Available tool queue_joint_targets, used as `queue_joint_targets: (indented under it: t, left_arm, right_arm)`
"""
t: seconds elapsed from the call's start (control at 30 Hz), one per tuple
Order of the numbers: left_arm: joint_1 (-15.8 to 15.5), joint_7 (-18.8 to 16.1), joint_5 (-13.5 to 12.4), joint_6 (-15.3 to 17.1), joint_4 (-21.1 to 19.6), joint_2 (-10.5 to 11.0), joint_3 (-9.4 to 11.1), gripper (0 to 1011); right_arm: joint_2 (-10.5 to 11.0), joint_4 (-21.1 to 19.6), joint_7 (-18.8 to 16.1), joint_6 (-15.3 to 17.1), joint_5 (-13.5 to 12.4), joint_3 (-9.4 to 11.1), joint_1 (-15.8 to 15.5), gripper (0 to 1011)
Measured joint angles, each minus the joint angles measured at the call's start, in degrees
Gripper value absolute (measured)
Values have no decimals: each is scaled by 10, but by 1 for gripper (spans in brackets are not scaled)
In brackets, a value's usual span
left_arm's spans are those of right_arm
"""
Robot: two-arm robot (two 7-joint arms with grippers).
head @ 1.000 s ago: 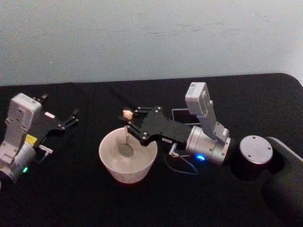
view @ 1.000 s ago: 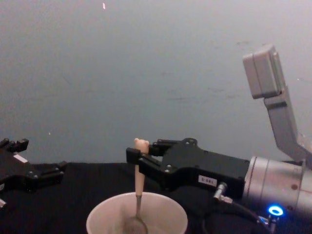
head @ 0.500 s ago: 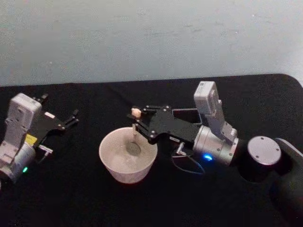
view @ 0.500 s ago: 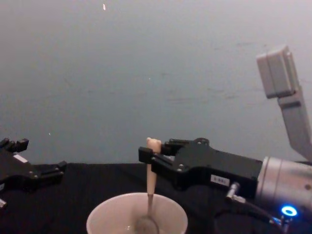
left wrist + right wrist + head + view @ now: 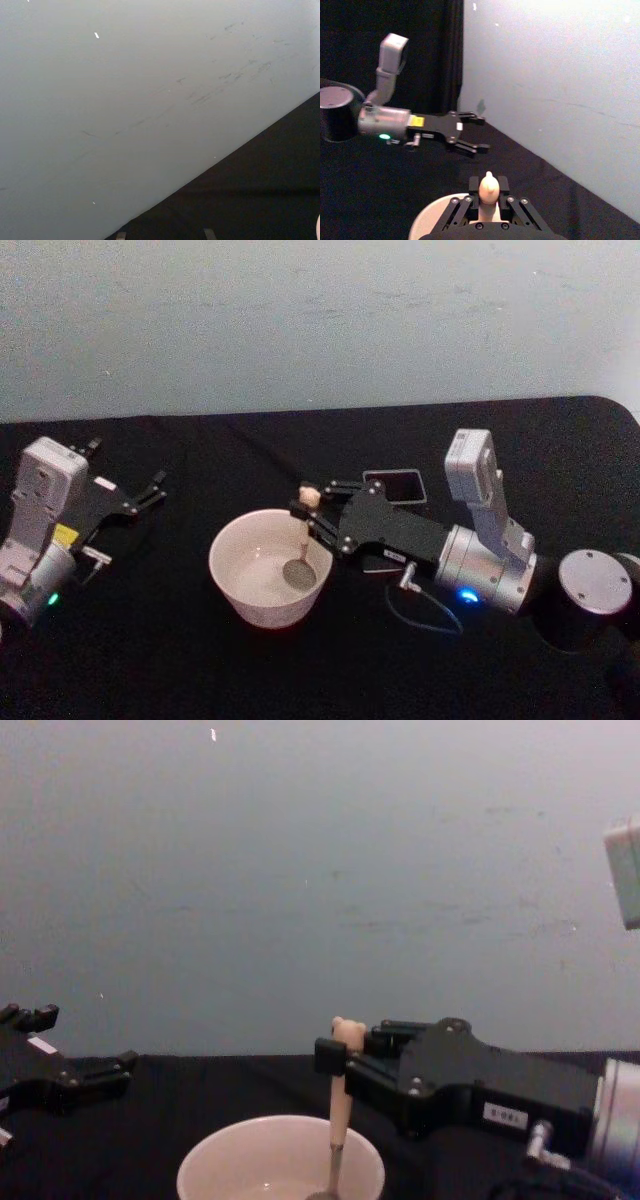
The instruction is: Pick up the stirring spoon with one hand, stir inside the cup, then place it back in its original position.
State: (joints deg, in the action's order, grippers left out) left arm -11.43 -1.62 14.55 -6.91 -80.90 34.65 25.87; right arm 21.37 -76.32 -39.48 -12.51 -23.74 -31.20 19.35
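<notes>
Cream-white cup (image 5: 262, 612) sits on the black tabletop (image 5: 180, 670); the stirring spoon (image 5: 299, 538) stands near upright inside it, bowl down toward the 3 o'clock wall. The right gripper (image 5: 312, 508), reaching in from 3 o'clock, is clamped on the beige handle just below the bear head. Recommended: sweep gentle circles, bowl low and clear of the wall so the cup does not shift; left gripper (image 5: 152, 490) idle at 9 o'clock, jaws apart.

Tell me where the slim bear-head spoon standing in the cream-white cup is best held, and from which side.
Grip the slim beige-handled spoon on its upper handle, just under the bear head, coming level from the robot's right, as the right hand does. It stands nearly upright with its metal bowl inside the wide cream-white cup, whose wall blocks a lower grip.
</notes>
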Motion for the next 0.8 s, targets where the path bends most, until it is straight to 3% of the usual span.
queue_joint_targets:
  t: [0.2, 0.37, 0.8]
  left_arm:
    - [0, 0, 0, 0, 0, 0, 0, 1001]
    - [0, 0, 0, 0, 0, 0, 0, 1001]
    - [0, 0, 0, 0, 0, 0, 0, 1001]
  right_arm:
    - [7, -25, -11, 5, -7, -10, -13, 213]
    - [-1, -29, -16, 8, -9, -23, -10, 213]
    - [-49, 44, -2, -6, 5, -36, 39, 213]
